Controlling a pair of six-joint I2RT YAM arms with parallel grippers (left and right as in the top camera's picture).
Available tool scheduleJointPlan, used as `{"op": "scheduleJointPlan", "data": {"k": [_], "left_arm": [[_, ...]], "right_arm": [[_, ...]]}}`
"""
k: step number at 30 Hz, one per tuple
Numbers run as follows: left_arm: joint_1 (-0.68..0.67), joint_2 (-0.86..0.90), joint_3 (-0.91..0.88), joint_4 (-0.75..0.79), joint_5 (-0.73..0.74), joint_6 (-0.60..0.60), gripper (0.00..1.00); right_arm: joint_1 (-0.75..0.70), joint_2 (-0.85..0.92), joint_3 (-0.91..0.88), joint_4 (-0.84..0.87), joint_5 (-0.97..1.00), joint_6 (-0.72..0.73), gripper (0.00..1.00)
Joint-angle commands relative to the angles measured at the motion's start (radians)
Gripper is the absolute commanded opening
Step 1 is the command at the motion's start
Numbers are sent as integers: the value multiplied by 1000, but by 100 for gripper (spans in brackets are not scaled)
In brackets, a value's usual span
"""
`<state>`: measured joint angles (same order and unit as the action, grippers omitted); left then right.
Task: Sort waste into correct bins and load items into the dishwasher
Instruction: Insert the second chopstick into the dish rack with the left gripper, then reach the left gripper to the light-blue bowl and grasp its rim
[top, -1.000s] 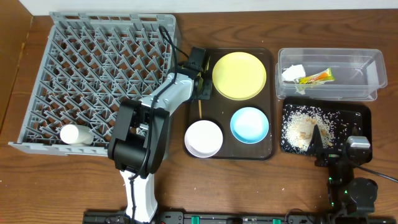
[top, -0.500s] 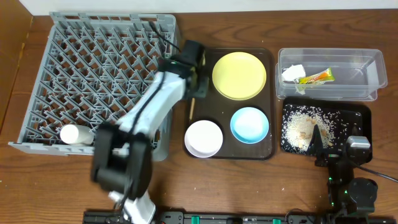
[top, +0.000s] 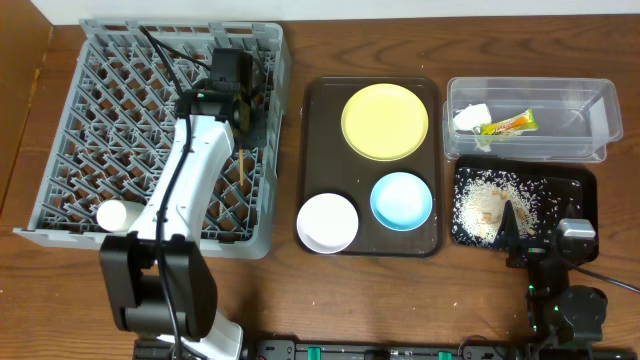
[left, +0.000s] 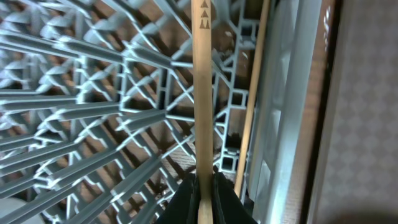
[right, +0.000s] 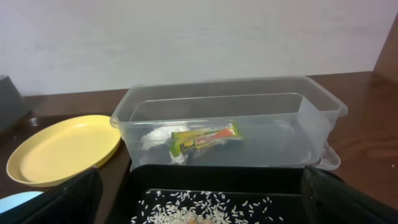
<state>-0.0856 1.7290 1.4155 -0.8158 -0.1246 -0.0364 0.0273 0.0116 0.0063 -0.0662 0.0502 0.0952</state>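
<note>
1. The left claw (top: 243, 130) is clamped on a wooden chopstick (left: 201, 93). Its two fingers pinch one end, and the stick runs straight out ahead of the fingertips.
2. Claw and stick hang over the grey dish rack (top: 120, 120), close to the rack's wall on the right. Upright pegs crowd beneath and around the stick. Whether the stick touches them cannot be told.
3. A second chopstick (left: 252, 112) lies in the rack just beside the held one, between it and the rack wall.
4. The small white cup (top: 122, 216) lies on its side in the rack, well apart from the left claw, back toward the arm's base.
5. Past that wall, to the left claw's right, the dark brown serving tray (top: 320, 140) sits on the worktop (top: 400, 300). It carries the yellow plate (top: 385, 121), the white bowl (top: 328, 222) and the light blue bowl (top: 402, 200).
6. The right claw (right: 200, 183) is spread wide and holds nothing. It is held well above the worktop at the near edge of the black tray (top: 570, 185), with the rice crumbs (top: 490, 205) just ahead of it.
7. Farther ahead of the right claw, the clear tub (top: 590, 110) holds the snack wrapper (top: 508, 124) and the crumpled paper (top: 470, 117), just beside each other.
</note>
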Motion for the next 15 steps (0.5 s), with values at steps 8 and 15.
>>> {"op": "scheduleJointPlan", "data": {"k": [8,15], "left_arm": [[-9,16,12,-1,134,120,59],[-77,-21,64,98,536,-15,59]], "right_arm": [[-7,-5,-1,-4,-3,4,99],[-7,-5,-1,-5,-3,4,99]]}}
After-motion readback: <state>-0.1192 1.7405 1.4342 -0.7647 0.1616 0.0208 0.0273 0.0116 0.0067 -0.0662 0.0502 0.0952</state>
